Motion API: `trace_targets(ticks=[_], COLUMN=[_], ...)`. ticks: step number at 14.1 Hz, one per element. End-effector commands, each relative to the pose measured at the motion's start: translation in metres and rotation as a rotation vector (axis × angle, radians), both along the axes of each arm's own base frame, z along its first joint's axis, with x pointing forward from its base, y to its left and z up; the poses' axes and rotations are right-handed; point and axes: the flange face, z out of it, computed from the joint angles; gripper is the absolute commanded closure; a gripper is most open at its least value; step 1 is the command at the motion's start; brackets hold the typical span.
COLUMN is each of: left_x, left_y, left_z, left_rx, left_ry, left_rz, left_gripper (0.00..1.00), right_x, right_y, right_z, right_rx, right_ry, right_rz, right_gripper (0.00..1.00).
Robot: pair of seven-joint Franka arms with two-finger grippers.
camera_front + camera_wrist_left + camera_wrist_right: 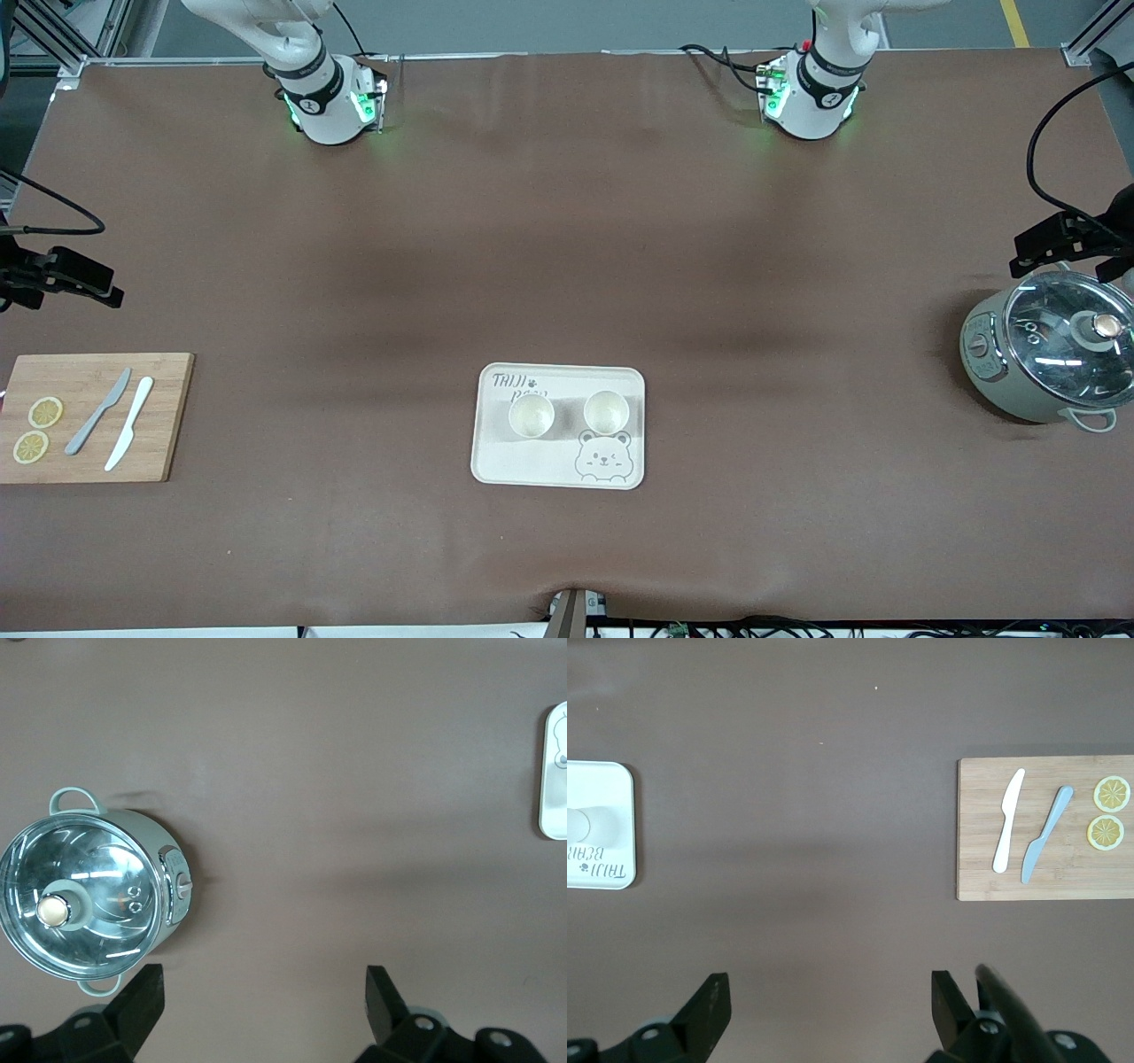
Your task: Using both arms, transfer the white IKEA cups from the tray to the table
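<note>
Tray (496, 461) sits mid-tabletop, near the front camera; two white cups (532, 415) (607, 411) stand on it side by side with a narrow gap between. Bare brown tabletop (567, 221) surrounds the tray on every side. Obstacles only at the ends: cutting board (168, 416) with two knives (97, 412) (129, 424) and lemon slices (45, 412) toward the right arm's end; lidded pot (1050, 354) toward the left arm's end. Left hand (264, 992) open over bare cloth beside the pot; right hand (831, 997) open over bare cloth between tray and board.

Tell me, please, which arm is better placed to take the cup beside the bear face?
Left: that cup sits toward the left arm's end of the tray, and the left gripper is open and empty. The right gripper suits the other cup.
</note>
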Motion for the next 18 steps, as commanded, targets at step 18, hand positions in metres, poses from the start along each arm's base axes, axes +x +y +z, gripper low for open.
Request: trace_targets(ticks=[18], left_x=[0.052], left_y=[-0.111], left_z=[-0.056], left_rx=[-0.025], left_ry=[-0.035], left_rz=[0.019], left_gripper=[0.0], right_x=[-0.002], right_y=[0.039], right_z=[0.004], right_rx=[0.029], right_ry=[-0.006], right_rz=[0.073], right_gripper=[0.0])
